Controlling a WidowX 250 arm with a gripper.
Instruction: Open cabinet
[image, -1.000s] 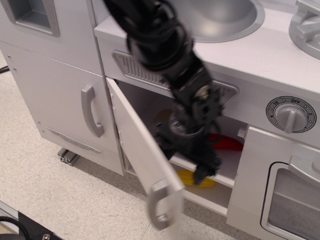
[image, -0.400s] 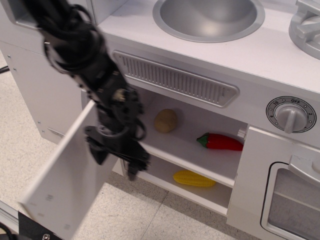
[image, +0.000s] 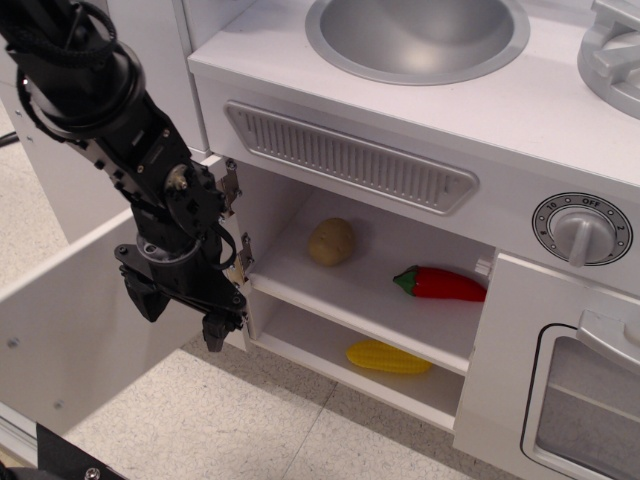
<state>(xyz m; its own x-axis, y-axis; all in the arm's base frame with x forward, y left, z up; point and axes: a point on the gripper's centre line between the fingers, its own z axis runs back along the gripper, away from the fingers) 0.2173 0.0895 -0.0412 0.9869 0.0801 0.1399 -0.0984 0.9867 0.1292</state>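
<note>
Cabinet door (image: 85, 330) now swung fully out to the left, inner white face toward cam, lying wide across lower-left of view; approx 0.4 s back it was only part-way open and angled, and 1 s back it stood nearly edge-on w/ its silver loop handle showing near bottom centre. Handle not visible now. Hinges at the cabinet's left edge exposed. Cabinet (image: 300, 215) interior open to view: upper white shelf (image: 375, 300) carries a tan potato (image: 331, 241) toward the back left and a red chili pepper (image: 440, 284) w/ green stem to the right, the two well apart; lower shelf holds a yellow corn cob (image: 388, 357) near the front. Black arm has shifted further left vs both earlier frames; 1 s ago it crossed in front of the opening, blocking most of the shelves, now it clears them. Gripper (image: 180, 308) hangs point-down just beside the hinge side of the cabinet, in front of the door's inner face, two dark fingertips (image: 215, 330) apart w/ nothing between them, so pincer reads as spread; contact w/ door can't be told from this angle. Above: grey vent grille (image: 350, 158), steel sink bowl (image: 418, 35) in the white countertop. Right: timer dial (image: 582, 229), and below it the windowed oven door (image: 560, 380), shut as before. Speckled floor (image: 260, 430) under the door.
</note>
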